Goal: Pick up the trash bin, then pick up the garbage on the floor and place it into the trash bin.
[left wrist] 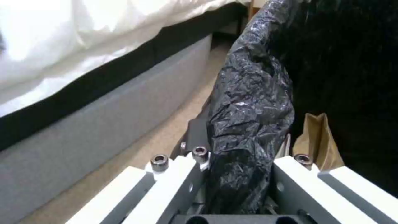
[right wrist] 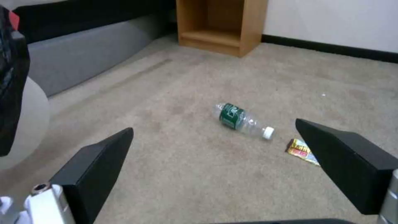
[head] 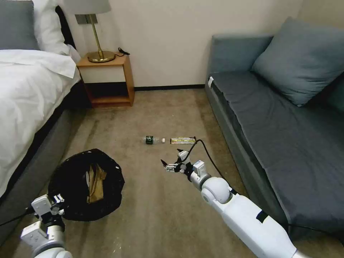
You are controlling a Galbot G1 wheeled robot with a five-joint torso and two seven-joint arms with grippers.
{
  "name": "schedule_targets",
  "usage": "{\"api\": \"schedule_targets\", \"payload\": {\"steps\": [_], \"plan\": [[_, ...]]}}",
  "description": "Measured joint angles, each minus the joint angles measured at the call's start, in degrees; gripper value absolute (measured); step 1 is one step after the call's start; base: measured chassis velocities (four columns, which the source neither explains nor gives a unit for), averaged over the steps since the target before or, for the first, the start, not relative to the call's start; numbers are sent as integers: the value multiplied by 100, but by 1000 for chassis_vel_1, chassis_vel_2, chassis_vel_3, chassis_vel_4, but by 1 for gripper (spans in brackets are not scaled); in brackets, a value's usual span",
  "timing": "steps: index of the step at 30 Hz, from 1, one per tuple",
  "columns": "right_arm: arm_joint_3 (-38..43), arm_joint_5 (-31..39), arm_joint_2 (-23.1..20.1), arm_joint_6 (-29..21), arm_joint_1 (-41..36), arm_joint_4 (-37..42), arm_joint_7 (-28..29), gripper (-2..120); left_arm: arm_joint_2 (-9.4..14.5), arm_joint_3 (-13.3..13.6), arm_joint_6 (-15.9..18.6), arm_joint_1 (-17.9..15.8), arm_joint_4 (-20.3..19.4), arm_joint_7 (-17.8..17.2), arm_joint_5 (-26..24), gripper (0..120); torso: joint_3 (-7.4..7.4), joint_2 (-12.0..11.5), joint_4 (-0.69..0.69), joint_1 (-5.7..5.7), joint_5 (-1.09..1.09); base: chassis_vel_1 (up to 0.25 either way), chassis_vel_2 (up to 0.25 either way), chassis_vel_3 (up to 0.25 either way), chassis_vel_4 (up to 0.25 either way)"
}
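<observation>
Trash bin: we see the trash bin (head: 77, 186) near our left side, close to the bed (head: 28, 107), its black bag (left wrist: 248, 118) draped over the rim.
In the bin: a brown paper bag (head: 96, 182) lies inside; from the left wrist view we see its top edge (left wrist: 317, 140) beside the liner.
Left hand: our left hand (head: 53, 208) is at the bin's near rim, its fingers (left wrist: 178, 183) closed on the bag-covered rim, one on each side of the wall.
Garbage on the floor: a small clear bottle (head: 154, 140) with a green label lies on its side on the carpet (head: 161, 215); just beside its white cap lies a long gold-black wrapper (head: 182, 140).
Right hand: our right hand (head: 172, 159) hangs over the carpet near the bottle and wrapper, apart from both; its two dark fingers (right wrist: 99, 168) are spread wide and hold nothing.
Right wrist view: the bottle (right wrist: 242, 120) sits between the spread fingers, farther off.
Surroundings: a wooden bedside table (head: 107, 80) with a brass lamp (head: 96, 32) stands by the wall; a grey sofa (head: 279, 129) runs along our right.
</observation>
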Motion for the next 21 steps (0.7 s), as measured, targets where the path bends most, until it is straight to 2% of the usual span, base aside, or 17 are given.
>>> {"api": "schedule_targets", "payload": {"steps": [21], "plan": [[191, -214, 54, 63, -233, -41, -79, 100, 46, 17, -11, -45, 95, 6, -2, 4, 0, 0, 0, 0, 0, -79, 74, 78, -85]]}}
